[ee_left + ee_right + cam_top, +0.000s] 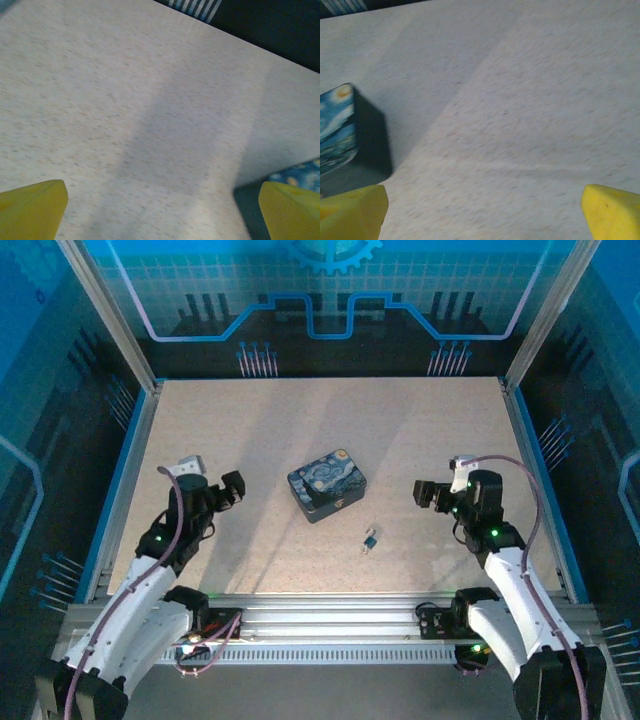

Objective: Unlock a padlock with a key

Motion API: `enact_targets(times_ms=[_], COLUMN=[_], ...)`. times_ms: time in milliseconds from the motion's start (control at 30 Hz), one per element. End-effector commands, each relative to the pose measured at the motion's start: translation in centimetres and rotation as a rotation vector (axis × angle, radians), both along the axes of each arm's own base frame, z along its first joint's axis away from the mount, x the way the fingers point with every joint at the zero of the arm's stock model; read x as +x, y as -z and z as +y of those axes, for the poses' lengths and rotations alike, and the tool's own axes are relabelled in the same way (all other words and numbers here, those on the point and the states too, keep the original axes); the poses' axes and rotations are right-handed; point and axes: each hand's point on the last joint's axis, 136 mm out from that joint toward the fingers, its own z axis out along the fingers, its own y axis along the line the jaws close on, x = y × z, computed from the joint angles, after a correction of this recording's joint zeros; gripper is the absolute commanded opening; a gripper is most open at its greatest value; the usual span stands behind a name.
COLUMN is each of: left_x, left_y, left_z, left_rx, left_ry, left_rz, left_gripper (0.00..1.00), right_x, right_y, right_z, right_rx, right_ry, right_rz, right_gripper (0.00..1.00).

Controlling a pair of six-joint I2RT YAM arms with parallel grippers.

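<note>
Your left gripper (pixel 234 489) and right gripper (pixel 424 494) both gape empty (speckled matte table (pixel 250 420)); tiny padlock (pixel 371 537) near rectangular painted tin (pixel 327 485).

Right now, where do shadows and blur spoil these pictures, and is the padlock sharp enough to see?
Top external view: fairly sharp, but the padlock is tiny, its detail lost. Left wrist view: soft focus, a broad shadow band crossing the table. Right wrist view: slight blur; shade covers the table beside the tin box.
</note>
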Motion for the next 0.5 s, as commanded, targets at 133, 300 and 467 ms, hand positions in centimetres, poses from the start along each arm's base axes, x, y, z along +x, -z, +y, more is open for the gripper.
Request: enact_targets(times_ms=[133,300,467], left_x=[1.0,1.6,1.7], left_y=[1.2,2.4,3.4], left_z=[3.7,3.5,3.5], left_rx=[0.212,0.261,0.294], left_ry=[-0.104,-0.072,-0.054], left_rz=[-0.082,-0.16,-0.176], left_gripper=[0.99,0.99,0.99], right_x=[3.3,5.2,6.6], right_y=[-0.6,-0.4,1.1], right_z=[-1.6,-1.2,-0.9], right_rx=[-0.101,-0.087,-0.131], right_ry=[0.001,-0.014,-0.039], right_rz=[-0.269,-0.343,-0.33], right_gripper=[1.0,1.0,1.0])
